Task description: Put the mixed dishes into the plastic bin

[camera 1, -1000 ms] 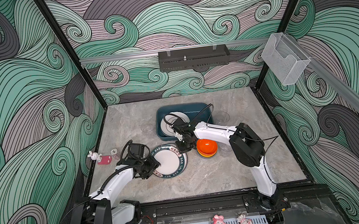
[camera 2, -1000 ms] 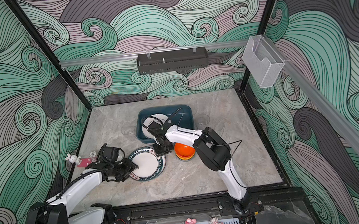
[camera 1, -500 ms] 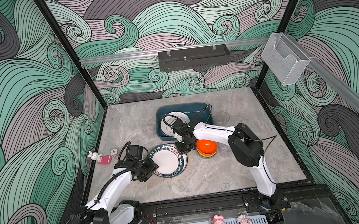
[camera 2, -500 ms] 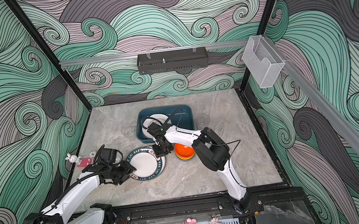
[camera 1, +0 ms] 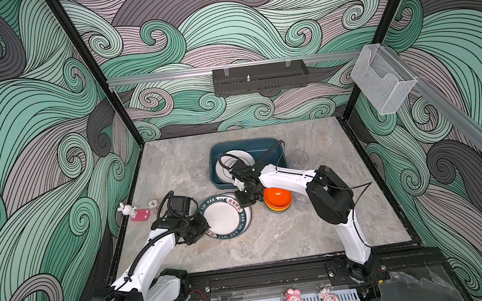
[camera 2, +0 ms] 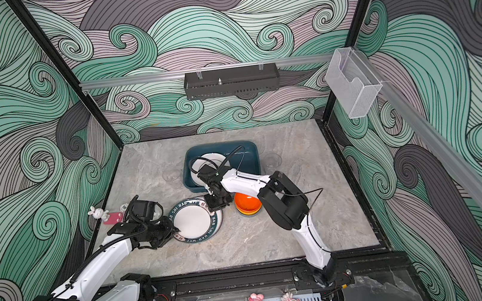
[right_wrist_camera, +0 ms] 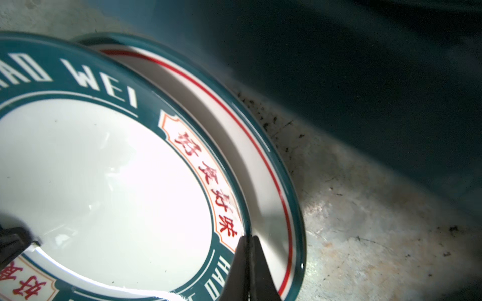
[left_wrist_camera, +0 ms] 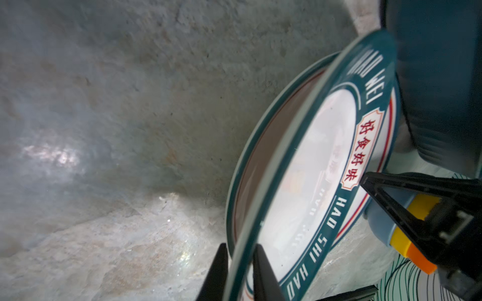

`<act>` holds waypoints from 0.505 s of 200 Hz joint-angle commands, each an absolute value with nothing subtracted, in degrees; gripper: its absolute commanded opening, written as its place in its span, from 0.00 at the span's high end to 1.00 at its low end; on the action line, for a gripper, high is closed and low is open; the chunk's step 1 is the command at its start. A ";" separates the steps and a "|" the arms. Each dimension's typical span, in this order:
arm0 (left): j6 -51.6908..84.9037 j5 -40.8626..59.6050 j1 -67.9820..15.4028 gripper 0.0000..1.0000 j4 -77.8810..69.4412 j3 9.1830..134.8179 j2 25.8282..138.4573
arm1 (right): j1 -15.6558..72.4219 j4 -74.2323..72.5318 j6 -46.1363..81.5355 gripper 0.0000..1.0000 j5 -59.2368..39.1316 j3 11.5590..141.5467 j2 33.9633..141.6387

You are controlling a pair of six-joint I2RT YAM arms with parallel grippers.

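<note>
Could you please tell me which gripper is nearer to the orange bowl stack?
Right. The right gripper sits beside the orange bowl stack; the left gripper grips the top plate at its opposite rim.

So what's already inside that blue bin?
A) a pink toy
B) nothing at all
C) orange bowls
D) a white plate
D: a white plate lies inside the bin, while the orange bowls sit outside it on the table.
</note>
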State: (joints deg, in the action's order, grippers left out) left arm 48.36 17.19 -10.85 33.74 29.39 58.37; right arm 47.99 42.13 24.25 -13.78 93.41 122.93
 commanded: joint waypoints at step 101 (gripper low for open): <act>48.03 15.13 -10.43 1.00 38.66 32.68 56.59 | 48.29 42.68 24.11 0.85 -13.36 93.85 120.12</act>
State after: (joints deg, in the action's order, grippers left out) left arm 48.18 17.93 -10.63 33.82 31.24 57.39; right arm 48.01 42.13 24.23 -13.67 93.41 123.02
